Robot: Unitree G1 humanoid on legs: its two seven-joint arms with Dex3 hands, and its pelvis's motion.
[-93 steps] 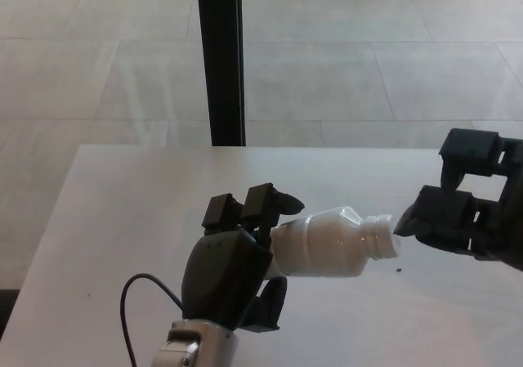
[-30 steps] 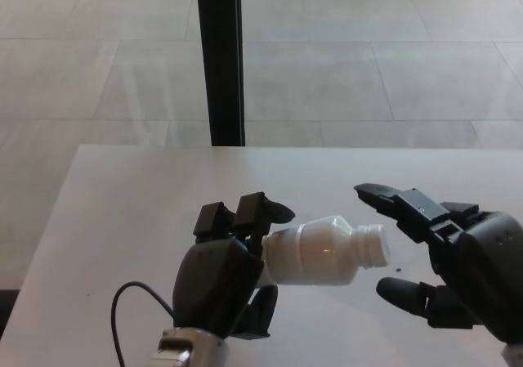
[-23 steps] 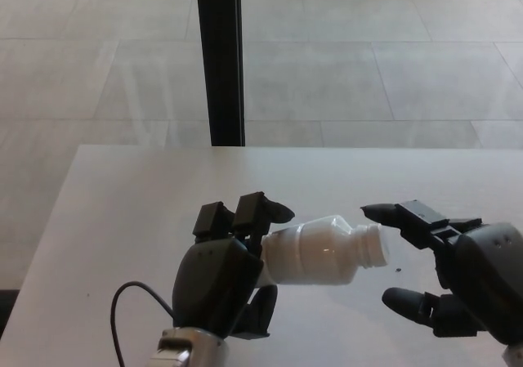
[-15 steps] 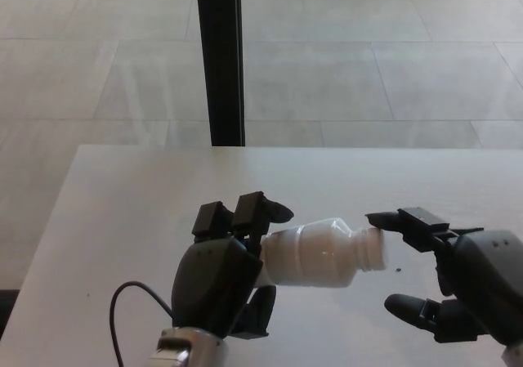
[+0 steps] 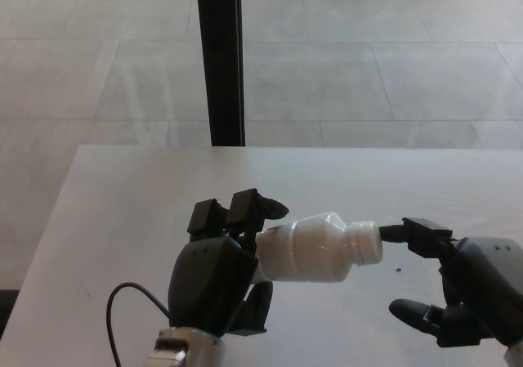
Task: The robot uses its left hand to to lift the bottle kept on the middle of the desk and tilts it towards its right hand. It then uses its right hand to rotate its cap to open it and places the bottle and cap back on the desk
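A white plastic bottle lies almost level above the desk, its neck end pointing to picture right. My left hand is shut on the bottle's base end, two fingers over the top and the thumb below. My right hand is at the lower right, open, with fingers spread. Its upper finger reaches the rim of the neck end, while its thumb hangs well below the bottle. I cannot tell whether a cap sits on the neck.
A black vertical post stands behind the desk's far edge, with pale floor tiles beyond. A thin black cable loops beside my left wrist. A tiny dark speck lies on the desk under the bottle's neck.
My right hand has sunk lower and its upper finger has come down to the bottle's neck end. The left hand and bottle have shifted slightly left and up.
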